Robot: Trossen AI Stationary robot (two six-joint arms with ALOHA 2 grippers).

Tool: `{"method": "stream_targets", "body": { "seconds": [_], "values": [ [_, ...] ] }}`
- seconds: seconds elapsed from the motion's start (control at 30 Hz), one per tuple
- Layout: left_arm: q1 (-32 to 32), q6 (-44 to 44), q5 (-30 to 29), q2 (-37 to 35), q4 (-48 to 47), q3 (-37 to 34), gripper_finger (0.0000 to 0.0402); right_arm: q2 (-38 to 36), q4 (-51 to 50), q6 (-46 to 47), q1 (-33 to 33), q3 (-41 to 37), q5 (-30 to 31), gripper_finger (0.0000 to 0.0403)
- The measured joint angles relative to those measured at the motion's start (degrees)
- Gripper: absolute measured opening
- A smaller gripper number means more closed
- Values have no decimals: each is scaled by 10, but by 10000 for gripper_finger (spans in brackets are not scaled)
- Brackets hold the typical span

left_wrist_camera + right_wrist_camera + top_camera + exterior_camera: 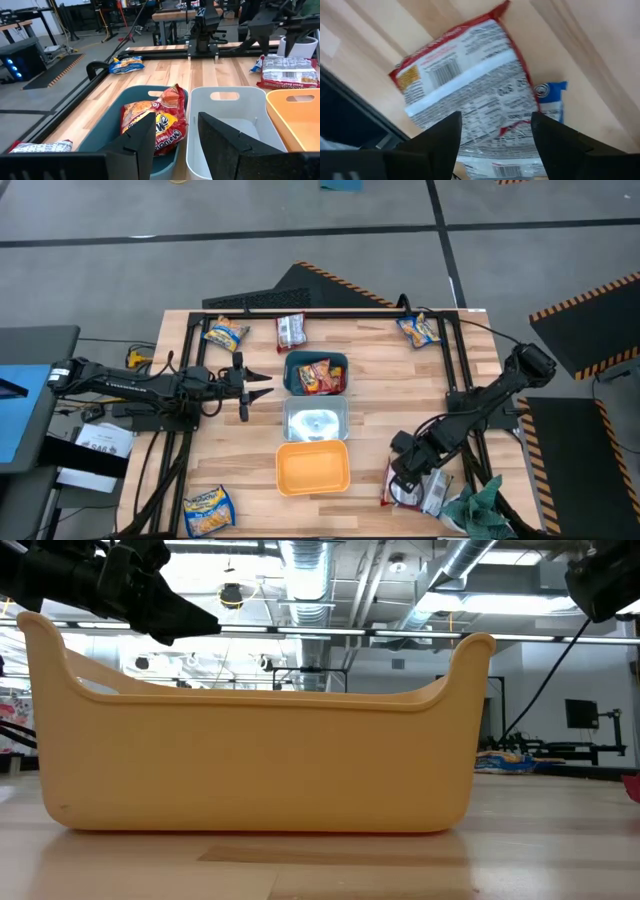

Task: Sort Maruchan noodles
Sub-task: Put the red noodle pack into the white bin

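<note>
My left gripper (262, 387) (176, 120) hangs open, level, just left of the teal bin (316, 358), which holds red-orange packets (156, 122). My right gripper (398, 476) (496, 120) is open and points down over a silver-white packet with a red edge (465, 92) (403, 492), which lies flat on the table by the near right corner. A second silver-white packet (495, 169) lies partly under it. Loose on the table are yellow packets (225, 333) (418, 329) (207, 508) and a silver-white one (291, 331).
The white bin (316, 420) and the orange bin (312, 467) stand in a row nearer than the teal one. The orange bin (250, 760) fills the low view. A green rag (480, 510) lies at the near right corner. A black frame rail (330, 312) borders the table.
</note>
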Motion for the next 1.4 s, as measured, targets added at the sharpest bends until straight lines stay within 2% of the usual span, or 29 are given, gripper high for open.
{"method": "stream_targets", "body": {
  "seconds": [0.47, 0.73, 1.1, 1.27, 1.4],
  "values": [
    [0, 0, 0, 0, 0, 0, 137, 0, -1, 2, 0, -15, 16, 265],
    [0, -1, 0, 0, -2, 0, 137, 0, 51, 8, 8, -50, 17, 265],
    [0, -1, 0, 0, -2, 0, 137, -1, 74, 12, 18, -90, 18, 263],
    [0, -1, 0, 0, -3, 0, 137, 0, 75, 6, 17, -94, 22, 234],
    [0, -1, 0, 0, -3, 0, 137, -1, 73, -18, 15, -94, 41, 163]
  ]
}}
